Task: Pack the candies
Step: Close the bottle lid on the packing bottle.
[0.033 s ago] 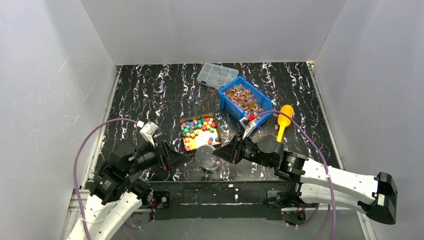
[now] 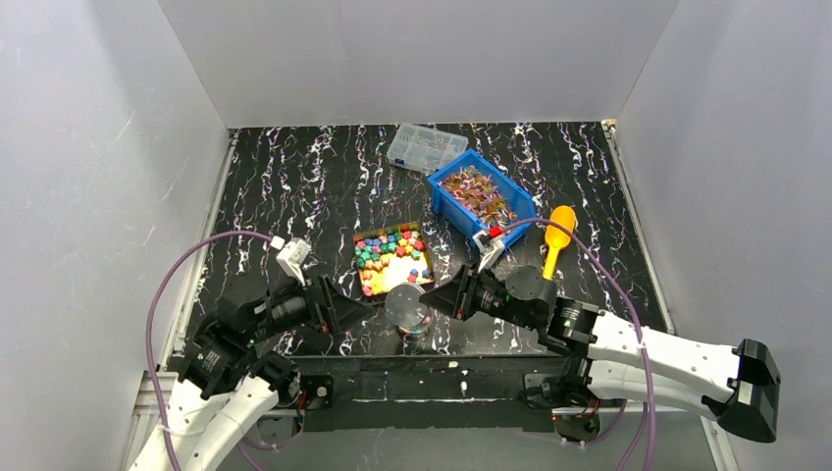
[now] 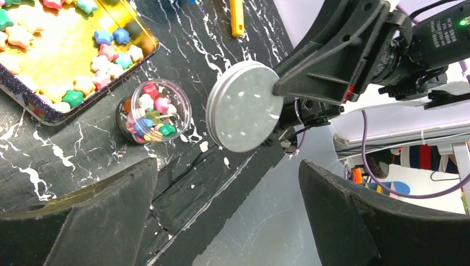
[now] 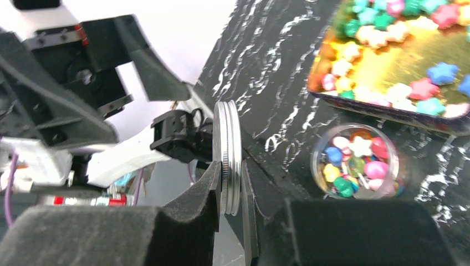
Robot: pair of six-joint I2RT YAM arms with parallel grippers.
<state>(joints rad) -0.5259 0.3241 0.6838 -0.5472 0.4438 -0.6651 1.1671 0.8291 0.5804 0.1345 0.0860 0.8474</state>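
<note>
Top external view is showing both arms lying low over the near edge of the table (image 2: pixel 294 186), reaching toward each other in the lower middle of the frame. The right gripper (image 4: pixel 230 191) is reaching in from the lower right and is clamping a round silver lid (image 3: pixel 244 105). In the right wrist view the lid is standing on edge between the two fingers. The left gripper (image 3: pixel 227 166) is pointing at the lid from the lower left, its jaws are standing wide apart, and it is holding nothing. The lid is hanging just ahead of its fingertips, not touching them. Beside the lid, a small clear jar (image 3: pixel 154 111) is standing upright and uncovered on the table. It is holding star-shaped candies (image 3: pixel 162 104) in pink, blue, green and white. More of these are lying in a gold tin (image 3: pixel 52 52) just beside the jar, toward the upper left of the left wrist view. Wrapped candies (image 2: pixel 478 191) are filling a blue bin (image 2: pixel 453 218) in the upper middle of the top view, well apart from the jar. A yellow-orange scoop (image 2: pixel 557 235) is lying to the right of the bin, and a clear compartment box (image 2: pixel 425 147) is sitting just above it. From above, the lid is covering most of the jar. Both wrist views are cutting off the tin at the frame edge.
</note>
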